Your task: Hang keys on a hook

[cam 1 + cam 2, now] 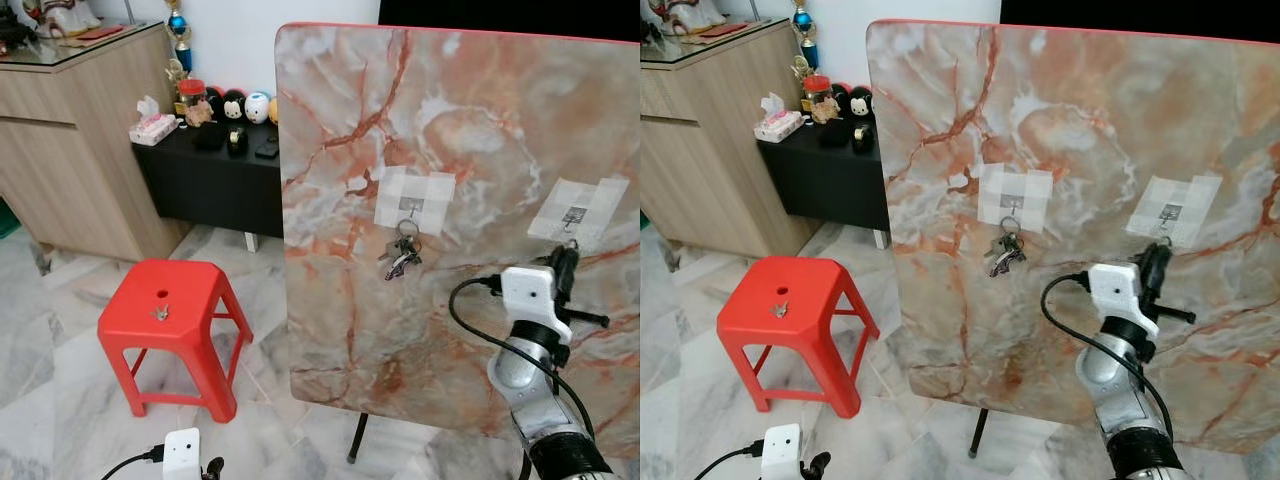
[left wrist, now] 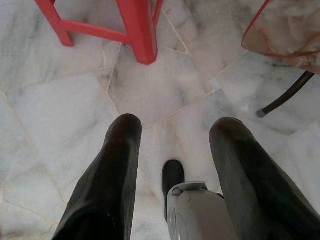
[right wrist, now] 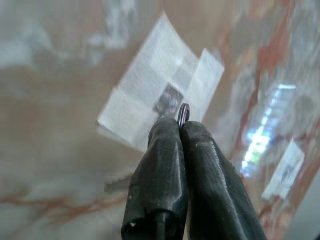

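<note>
An upright marble board (image 1: pixel 460 130) carries two small hooks under white tape. One bunch of keys (image 1: pixel 402 258) hangs from the left hook (image 1: pixel 408 205). My right gripper (image 1: pixel 567 252) is raised to the board just below the right hook (image 1: pixel 574 215). It is shut on a thin metal key ring (image 3: pixel 183 114), whose top pokes out between the fingertips right at that hook (image 3: pixel 171 97); whatever hangs from the ring is hidden. My left gripper (image 2: pixel 175 125) hangs low over the floor, open and holding nothing.
A red plastic stool (image 1: pixel 168 312) with a small metal object (image 1: pixel 160 313) on its seat stands left of the board. Behind are a black low table (image 1: pixel 215 170) with toys and a wooden cabinet (image 1: pixel 70 150). The board's thin leg (image 1: pixel 357 436) meets the marble floor.
</note>
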Controlling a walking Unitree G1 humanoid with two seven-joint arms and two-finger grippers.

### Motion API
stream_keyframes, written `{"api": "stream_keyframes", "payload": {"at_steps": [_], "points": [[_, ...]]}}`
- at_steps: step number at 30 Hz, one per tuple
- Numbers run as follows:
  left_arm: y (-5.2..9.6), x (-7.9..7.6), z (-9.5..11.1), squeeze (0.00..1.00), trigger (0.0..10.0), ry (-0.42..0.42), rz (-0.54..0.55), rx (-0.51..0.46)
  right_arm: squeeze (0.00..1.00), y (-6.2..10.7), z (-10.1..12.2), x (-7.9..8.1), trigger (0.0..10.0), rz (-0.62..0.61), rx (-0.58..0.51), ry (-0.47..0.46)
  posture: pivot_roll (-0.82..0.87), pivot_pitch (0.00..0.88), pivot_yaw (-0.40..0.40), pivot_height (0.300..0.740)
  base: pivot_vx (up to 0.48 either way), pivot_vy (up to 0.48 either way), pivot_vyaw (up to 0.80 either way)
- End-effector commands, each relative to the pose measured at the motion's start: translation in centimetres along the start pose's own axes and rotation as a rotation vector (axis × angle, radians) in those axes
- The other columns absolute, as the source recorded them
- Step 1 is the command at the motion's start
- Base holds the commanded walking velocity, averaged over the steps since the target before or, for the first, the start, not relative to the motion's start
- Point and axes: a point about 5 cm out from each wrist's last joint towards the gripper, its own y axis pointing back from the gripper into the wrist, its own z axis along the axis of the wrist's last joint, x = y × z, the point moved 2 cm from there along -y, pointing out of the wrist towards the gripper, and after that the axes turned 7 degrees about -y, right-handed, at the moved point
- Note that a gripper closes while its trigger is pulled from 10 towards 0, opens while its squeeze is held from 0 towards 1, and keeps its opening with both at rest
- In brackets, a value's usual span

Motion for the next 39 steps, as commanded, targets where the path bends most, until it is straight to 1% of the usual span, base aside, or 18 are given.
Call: {"api": "stream_keyframes", "payload": {"at_steps": [1,6,10,19,22,28,39], "points": [[0.1,-0.1,-0.4,0.0,10.0,-0.013,-0.013,0.018,0.0,-0.4,0.5,-0.4,10.0,-0.021,-0.027,0.003,-0.01,0.0,-0.029,0.74,0.0,0.0,0.0],[0.1,-0.2,-0.4,0.0,10.0,-0.015,-0.016,0.02,0.0,-0.4,0.2,-0.6,10.0,-0.022,-0.014,0.033,-0.01,0.0,-0.029,0.74,0.0,0.0,0.0],[0.1,-0.2,-0.5,0.0,10.0,-0.016,-0.017,0.023,0.0,-0.8,0.2,-0.9,10.0,-0.039,-0.009,0.056,-0.01,0.0,-0.029,0.74,0.0,0.0,0.0],[0.1,-0.2,-0.5,0.0,10.0,-0.015,-0.016,0.024,0.0,-1.4,0.1,-0.6,10.0,-0.025,0.013,0.067,-0.01,0.0,-0.03,0.74,0.0,0.0,0.0],[0.1,-0.2,-0.6,0.0,10.0,-0.015,-0.018,0.028,0.0,-1.7,-0.2,-0.3,10.0,-0.01,0.035,0.081,0.0,0.0,-0.031,0.74,0.0,0.0,0.0],[0.1,-0.2,-0.6,0.0,10.0,-0.016,-0.02,0.028,0.0,-2.2,0.0,-0.3,10.0,-0.017,0.039,0.096,0.0,0.0,-0.033,0.74,0.0,0.0,0.0],[0.1,-0.2,-0.6,0.0,10.0,-0.017,-0.022,0.03,0.0,-2.6,-0.2,-0.1,10.0,-0.01,0.066,0.108,0.0,0.0,-0.033,0.74,0.0,0.0,0.0]]}}
